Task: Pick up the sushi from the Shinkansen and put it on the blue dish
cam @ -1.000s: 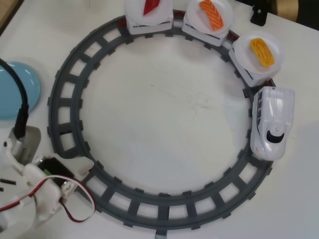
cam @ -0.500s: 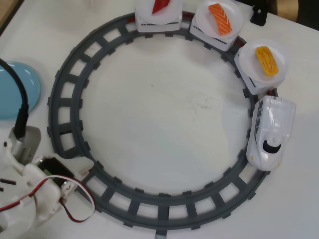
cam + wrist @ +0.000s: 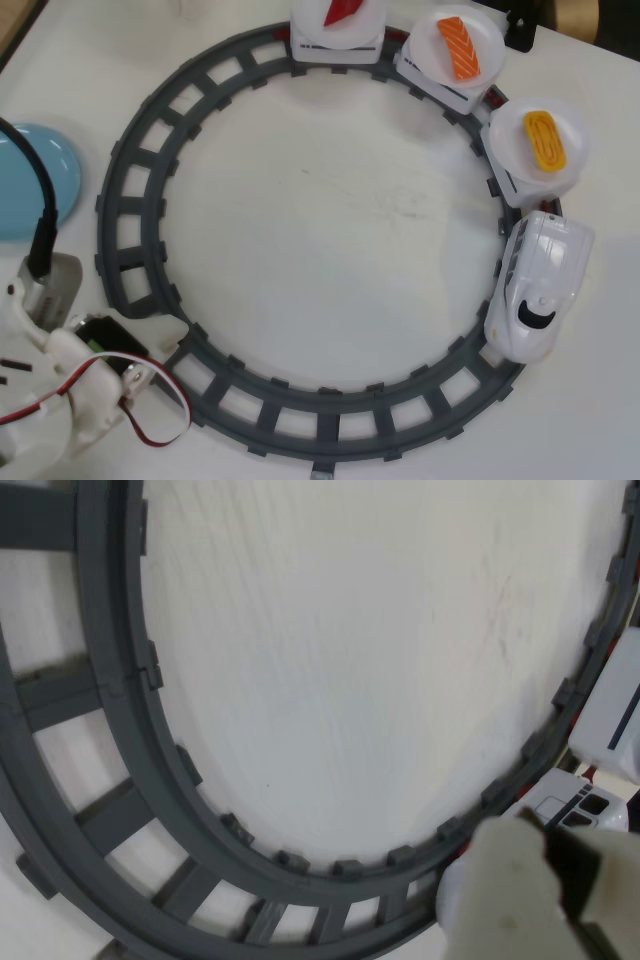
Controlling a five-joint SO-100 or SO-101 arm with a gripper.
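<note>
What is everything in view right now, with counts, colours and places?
Grey plastic ring track: one, dark grey, fills the table centre in the overhead view.
White toy bullet train: one, white with black nose mark, on the track's right side.
Round white plates: three, on cars behind the train, top right.
Yellow egg sushi: one, on the plate nearest the train.
Orange striped salmon piece: one, middle plate.
Dark red pointed piece: one, last plate, top edge.
Light-blue round dish: one, left edge, empty.
Black object: one, top right.
Robot arm: one, white, bottom left; gripper state unclear.
</note>
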